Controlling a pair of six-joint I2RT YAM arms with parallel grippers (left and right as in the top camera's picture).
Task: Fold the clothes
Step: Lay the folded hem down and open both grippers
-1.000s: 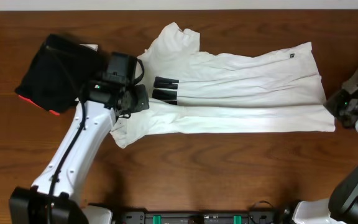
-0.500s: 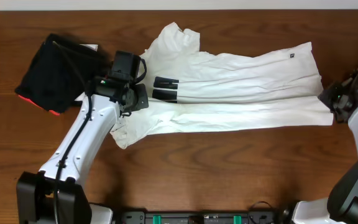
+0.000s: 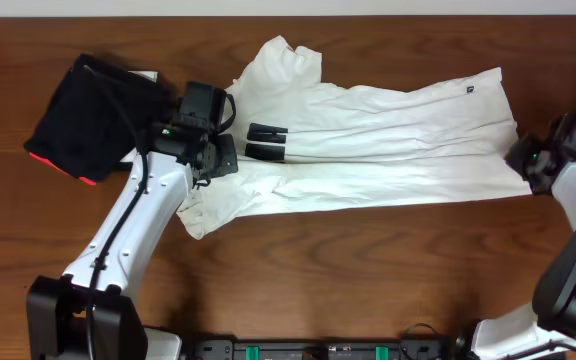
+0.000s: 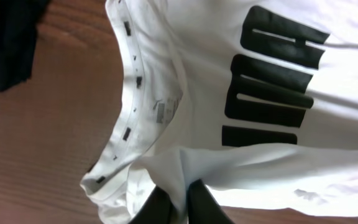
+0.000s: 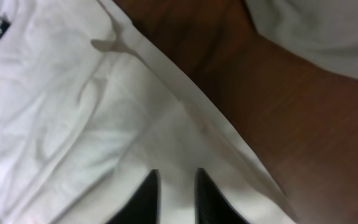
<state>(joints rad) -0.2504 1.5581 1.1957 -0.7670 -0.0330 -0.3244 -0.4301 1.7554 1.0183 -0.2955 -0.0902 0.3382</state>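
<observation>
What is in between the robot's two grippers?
The white T-shirt lies stretched out between the left gripper at its collar end and the right gripper at its hem; the overhead view shows it.

Table: one, wooden, dark reddish-brown, with fine grain running left to right and a low sheen; it fills nearly the whole overhead view. Pale strip: narrow off-white band beyond the table's far edge; wall or floor cannot be told. Light: soft and even, shadows faint, the wood somewhat lighter toward the near left.
</observation>
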